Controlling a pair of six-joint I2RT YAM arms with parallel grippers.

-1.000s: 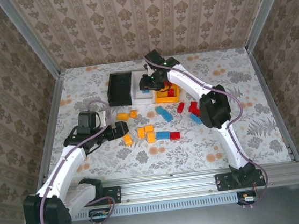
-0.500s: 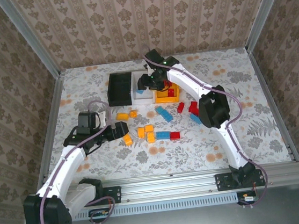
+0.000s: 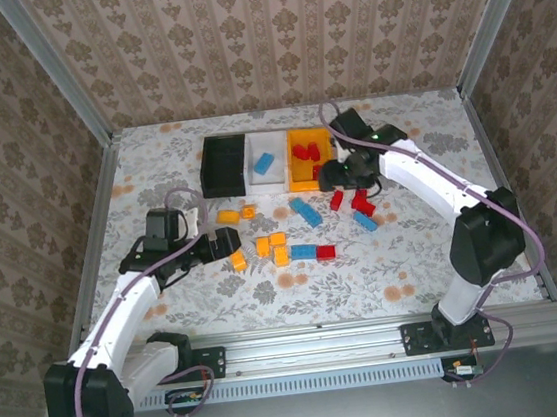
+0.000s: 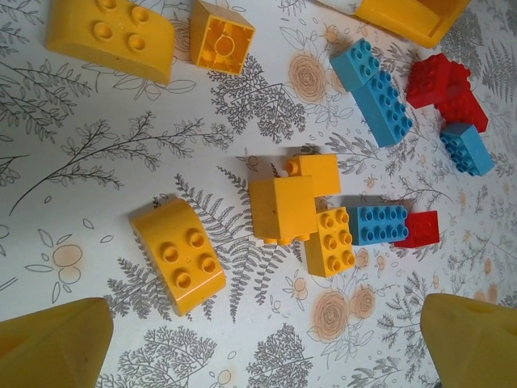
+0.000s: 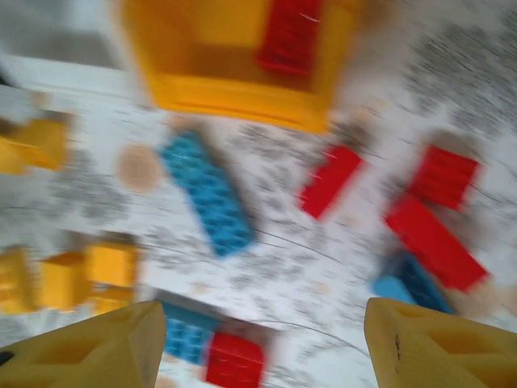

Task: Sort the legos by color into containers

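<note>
I see the containers side by side far back on the worktop; loose legos lie scattered before them.

A floral-print table cover lies flat, damask-patterned walls box it in on three sides, a metal rail lines the near edge.

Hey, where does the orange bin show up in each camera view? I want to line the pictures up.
Top external: the orange bin sits in the upper middle of the picture, with red bricks inside.
Left wrist: its corner pokes in at the top right edge.
Right wrist: it lies at top centre, blurred.
Shared landmark: the long blue brick lying on the table near the bin's front.
</note>
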